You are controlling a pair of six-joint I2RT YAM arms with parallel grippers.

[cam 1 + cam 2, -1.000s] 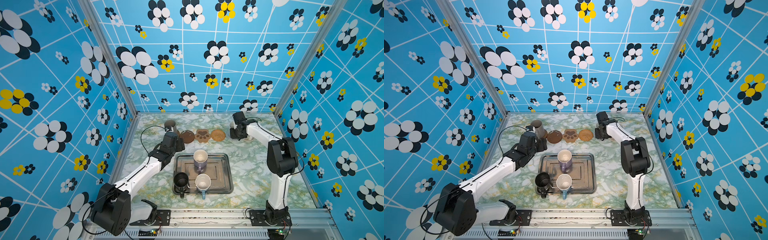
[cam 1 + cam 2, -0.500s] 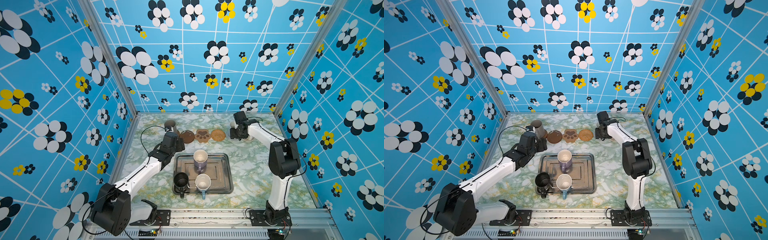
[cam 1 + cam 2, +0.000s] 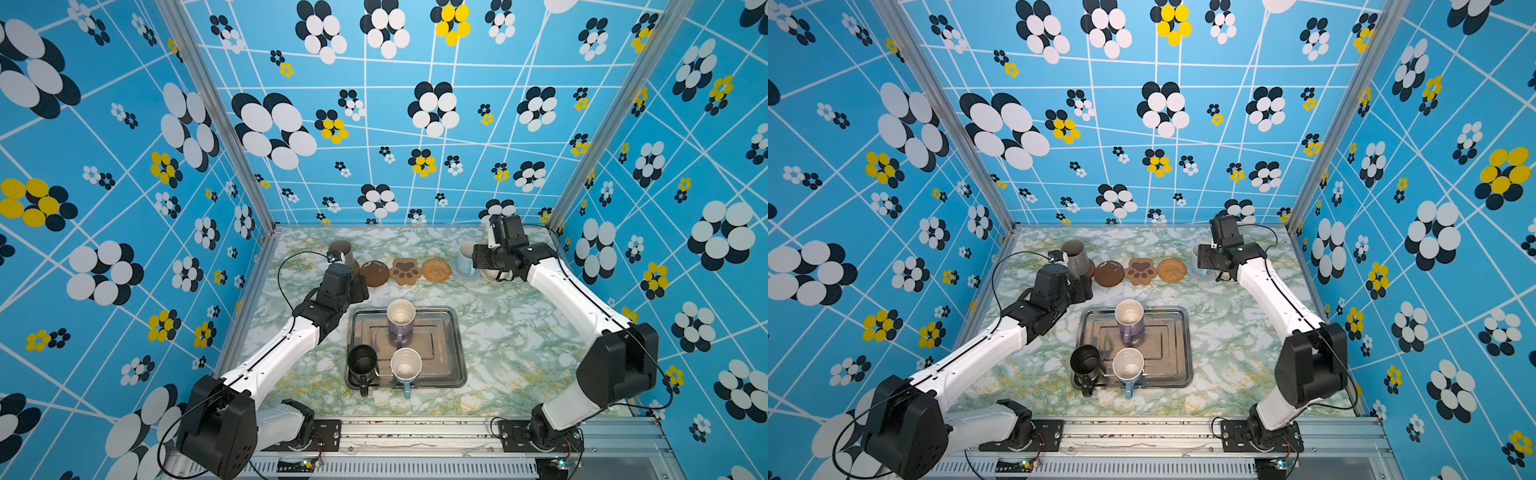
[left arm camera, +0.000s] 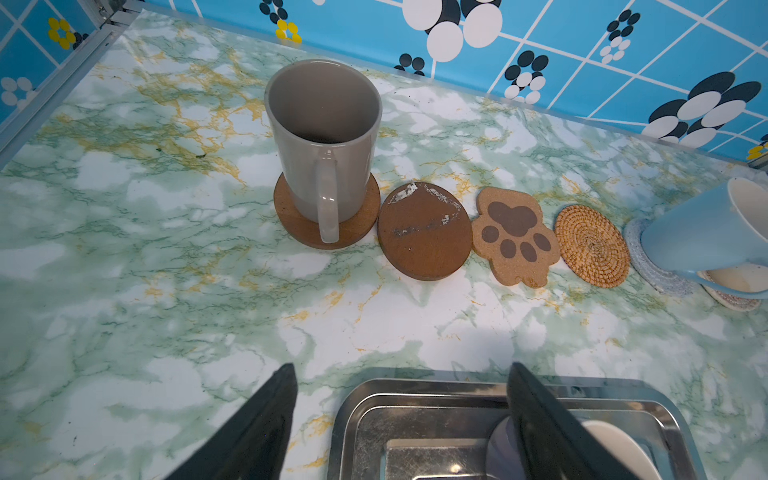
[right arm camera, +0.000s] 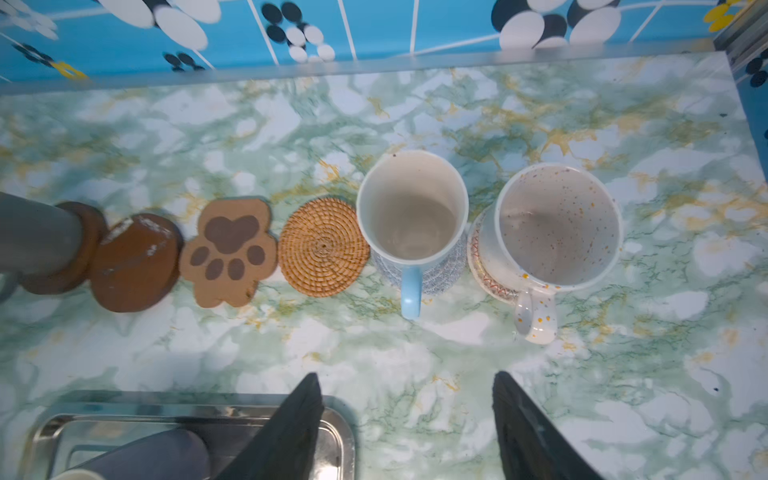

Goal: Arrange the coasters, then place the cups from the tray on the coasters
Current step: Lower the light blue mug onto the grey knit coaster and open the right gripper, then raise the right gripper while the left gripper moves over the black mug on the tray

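Observation:
Six coasters lie in a row at the back. A tall grey cup [image 4: 324,137] stands on the leftmost brown disc [image 4: 299,224]. A bare brown disc [image 4: 424,232], a paw-print coaster [image 5: 228,253] and a rattan coaster [image 5: 324,247] follow. A light blue mug [image 5: 411,216] and a cream speckled mug [image 5: 557,224] each stand on a pale coaster. The tray [image 3: 457,345] holds a lavender mug [image 3: 401,318], a black mug [image 3: 362,361] and a light blue mug [image 3: 406,365]. My left gripper [image 4: 401,368] hangs open and empty over the tray's far left corner. My right gripper [image 5: 406,376] is open and empty, just short of the two mugs' handles.
Blue patterned walls close in the table at the back and on both sides. The right arm [image 3: 565,291] stretches along the right side and the left arm [image 3: 286,345] along the left. A strip of marble tabletop [image 3: 498,328] lies between tray and coaster row.
My right gripper's jaws have opened wide and stand clear of the cream mug on its coaster. The left arm has moved only slightly.

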